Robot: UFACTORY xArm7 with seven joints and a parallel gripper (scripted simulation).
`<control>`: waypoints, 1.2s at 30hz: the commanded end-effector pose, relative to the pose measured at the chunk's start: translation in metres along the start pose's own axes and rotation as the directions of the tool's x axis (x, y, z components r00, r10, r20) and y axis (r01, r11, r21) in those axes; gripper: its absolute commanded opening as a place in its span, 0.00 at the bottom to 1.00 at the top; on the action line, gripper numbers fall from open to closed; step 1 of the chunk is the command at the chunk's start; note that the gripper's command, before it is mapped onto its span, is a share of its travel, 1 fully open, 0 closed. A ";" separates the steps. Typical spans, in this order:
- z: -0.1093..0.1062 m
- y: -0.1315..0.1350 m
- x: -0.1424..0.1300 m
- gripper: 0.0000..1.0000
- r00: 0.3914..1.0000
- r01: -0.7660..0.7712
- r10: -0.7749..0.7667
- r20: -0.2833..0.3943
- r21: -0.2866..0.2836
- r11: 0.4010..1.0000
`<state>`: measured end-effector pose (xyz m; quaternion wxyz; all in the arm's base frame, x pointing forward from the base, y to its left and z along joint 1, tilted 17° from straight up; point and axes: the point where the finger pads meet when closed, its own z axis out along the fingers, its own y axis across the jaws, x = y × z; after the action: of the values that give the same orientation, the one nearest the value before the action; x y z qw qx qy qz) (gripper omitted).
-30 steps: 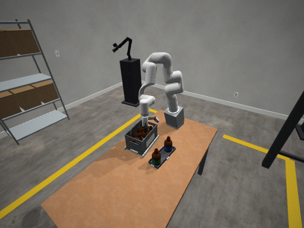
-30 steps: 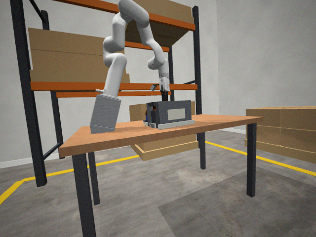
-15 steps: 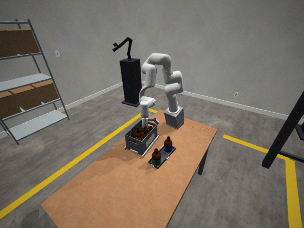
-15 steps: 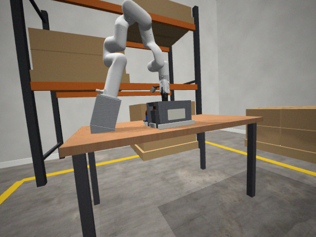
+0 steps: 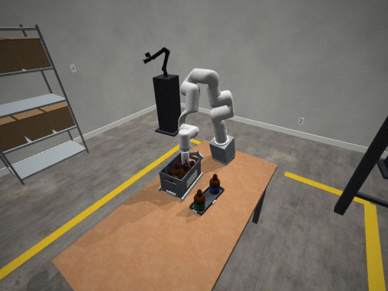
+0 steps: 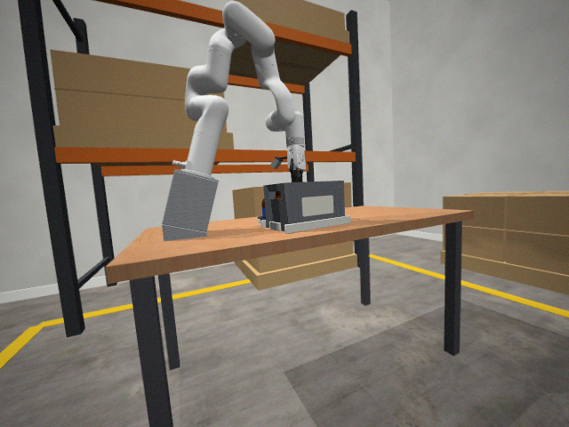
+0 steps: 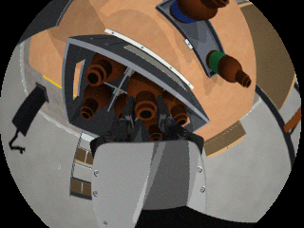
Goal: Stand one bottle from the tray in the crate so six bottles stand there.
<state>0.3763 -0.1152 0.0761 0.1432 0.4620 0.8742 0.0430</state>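
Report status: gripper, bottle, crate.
Gripper shut on a brown bottle, down inside the grey crate. Not yet released. Two bottles upright on the tray, blue-labelled and green-labelled. Nothing in the way.

One long orange-brown wooden desk carries everything. On it stands one dark grey plastic crate with a pale panel on its side, and one flat dark grey tray just beside it. Two brown bottles stand on the tray: one with a blue band and one with a green band. Inside the crate the wrist view shows six brown bottle tops, one of them partly hidden behind the gripper, which is closed around it. One white jointed arm rises from one grey block base on the desk.
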 end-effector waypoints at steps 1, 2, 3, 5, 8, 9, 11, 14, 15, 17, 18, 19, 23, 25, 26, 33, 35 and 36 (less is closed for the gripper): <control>0.000 0.001 -0.001 0.00 1.000 0.000 0.000 0.001 -0.002 1.000; 0.000 0.001 -0.001 0.00 1.000 0.000 0.000 0.001 -0.002 1.000; 0.000 0.001 -0.001 0.00 1.000 0.000 0.000 0.001 -0.002 1.000; 0.000 0.001 -0.001 0.00 1.000 0.000 0.000 0.001 -0.002 1.000; 0.000 0.001 -0.001 0.00 1.000 0.000 0.000 0.001 -0.002 1.000; 0.000 0.001 -0.001 0.00 1.000 0.000 0.000 0.001 -0.002 1.000; 0.000 0.001 -0.001 0.00 1.000 0.000 0.000 0.001 -0.002 1.000; 0.000 0.001 -0.001 0.00 1.000 0.000 0.000 0.001 -0.002 1.000; 0.000 0.001 -0.001 0.00 1.000 0.000 0.000 0.001 -0.002 1.000; 0.000 0.001 -0.001 0.00 1.000 0.000 0.000 0.001 -0.002 1.000; 0.000 0.001 -0.001 0.00 1.000 0.000 0.000 0.001 -0.002 1.000; 0.000 0.001 -0.001 0.00 1.000 0.000 0.000 0.001 -0.002 1.000; 0.000 0.001 -0.001 0.00 1.000 0.000 0.000 0.001 -0.002 1.000; 0.001 0.001 -0.001 0.00 1.000 0.000 0.000 0.001 -0.002 1.000; 0.001 0.001 -0.001 0.00 1.000 0.000 0.000 0.001 -0.002 1.000; 0.003 0.001 -0.001 0.00 1.000 0.000 0.000 0.001 -0.002 1.000; 0.003 0.001 -0.001 0.00 1.000 0.000 0.000 0.001 -0.002 1.000; 0.004 0.001 -0.001 0.00 1.000 0.000 0.000 0.001 -0.002 1.000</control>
<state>0.3771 -0.1153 0.0735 0.1430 0.4620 0.8742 0.0432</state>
